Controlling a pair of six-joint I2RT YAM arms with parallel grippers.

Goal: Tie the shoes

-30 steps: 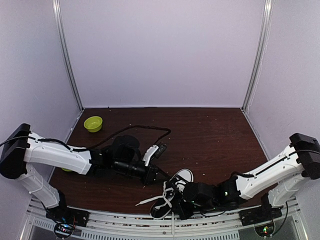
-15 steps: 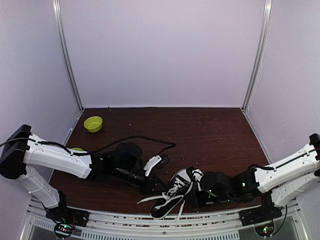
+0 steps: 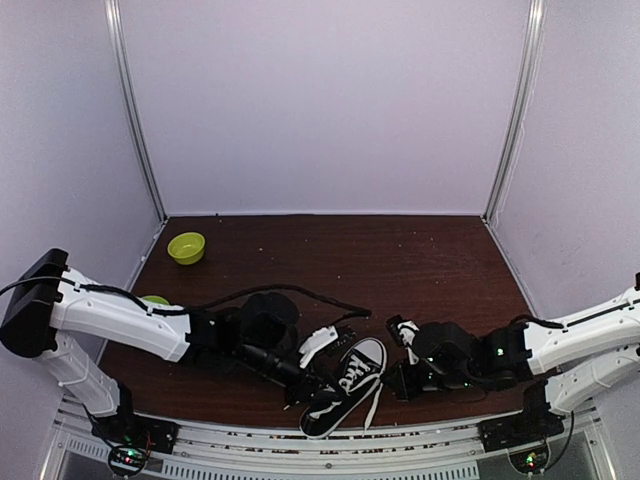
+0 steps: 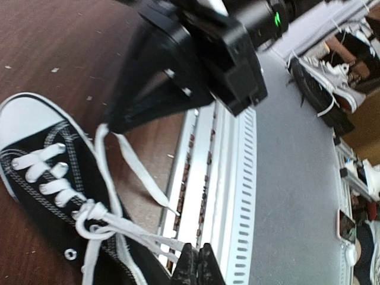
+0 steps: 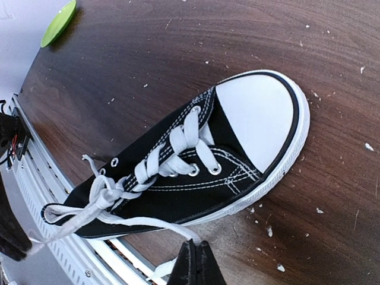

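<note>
The black sneaker (image 3: 345, 388) with a white toe cap lies near the table's front edge, toe pointing away to the right. Its white laces are crossed in a knot over the tongue (image 5: 110, 190). My left gripper (image 3: 303, 388) sits at the shoe's left side, shut on lace strands (image 4: 151, 240) that run taut from the knot into its tips (image 4: 198, 261). My right gripper (image 3: 397, 383) is at the shoe's right, shut on the other lace end (image 5: 148, 224) at its tips (image 5: 196, 252). The shoe also shows in the left wrist view (image 4: 41, 172) and the right wrist view (image 5: 231, 148).
A green bowl (image 3: 187, 247) stands at the back left; a second green thing (image 3: 153, 299) peeks out behind the left arm. A black cable (image 3: 300, 290) arcs over the table. The front metal rail (image 4: 202, 172) runs just under the shoe's heel. Crumbs dot the table.
The right gripper has moved right and the left gripper forward toward the shoe's heel, drawing the laces apart. The shoe has stayed in about the same place.
</note>
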